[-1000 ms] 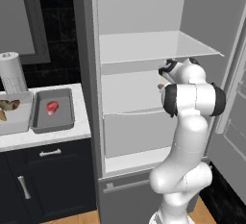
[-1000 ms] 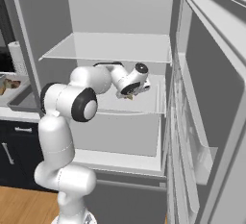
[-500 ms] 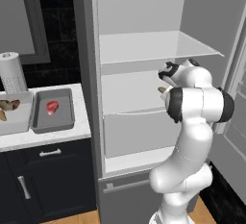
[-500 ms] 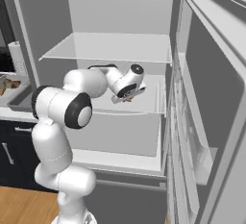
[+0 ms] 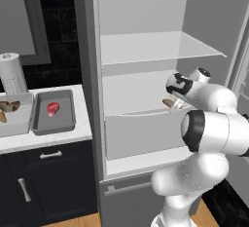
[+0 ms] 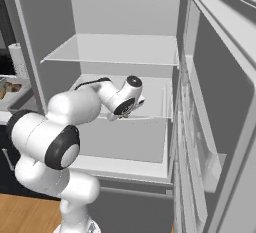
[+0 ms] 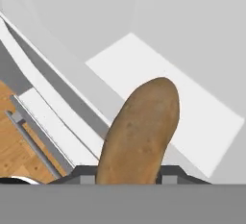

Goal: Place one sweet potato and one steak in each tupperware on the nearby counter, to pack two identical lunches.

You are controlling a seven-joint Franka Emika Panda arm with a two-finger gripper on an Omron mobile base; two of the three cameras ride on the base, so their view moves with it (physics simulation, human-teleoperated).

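Hand view: the gripper is pinching a sweet potato, its rounded end pointing over the white fridge shelf. Left base view: the same tuber is held at the fridge's middle shelf, while a red steak is lying in the darker tupperware on the counter. No writing is showing.

Open fridge shelf offers room; upper glass shelf limits headroom.
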